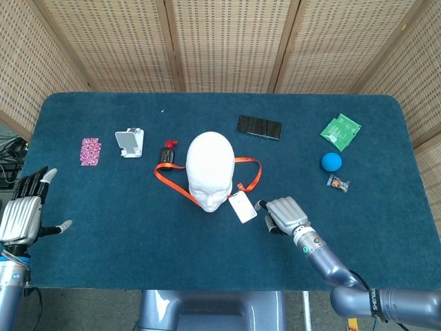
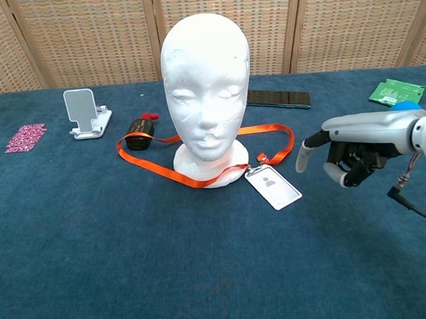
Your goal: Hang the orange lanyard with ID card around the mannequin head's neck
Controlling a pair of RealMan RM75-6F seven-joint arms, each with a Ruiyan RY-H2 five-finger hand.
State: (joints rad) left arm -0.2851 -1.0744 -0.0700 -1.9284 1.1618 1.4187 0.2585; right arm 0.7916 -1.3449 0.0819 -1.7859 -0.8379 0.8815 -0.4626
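The white mannequin head [image 1: 209,167] [image 2: 206,85] stands upright mid-table. The orange lanyard [image 1: 171,179] [image 2: 157,167] lies on the cloth, looped around the head's base. Its white ID card [image 1: 242,206] [image 2: 273,186] rests flat in front of the base, toward the right. My right hand [image 1: 284,213] [image 2: 355,147] hovers just right of the card without touching it. Its index finger is stretched toward the card, the other fingers bend downward, and it holds nothing. My left hand [image 1: 26,210] is at the table's front left edge, fingers spread and empty, seen only in the head view.
A white phone stand [image 1: 129,143], a pink patterned card [image 1: 90,151] and a small black-and-red object [image 1: 168,153] lie left of the head. A dark phone [image 1: 259,127], green board [image 1: 340,131], blue ball [image 1: 331,161] and small wrapper [image 1: 337,183] lie to the right. Wicker screens stand behind.
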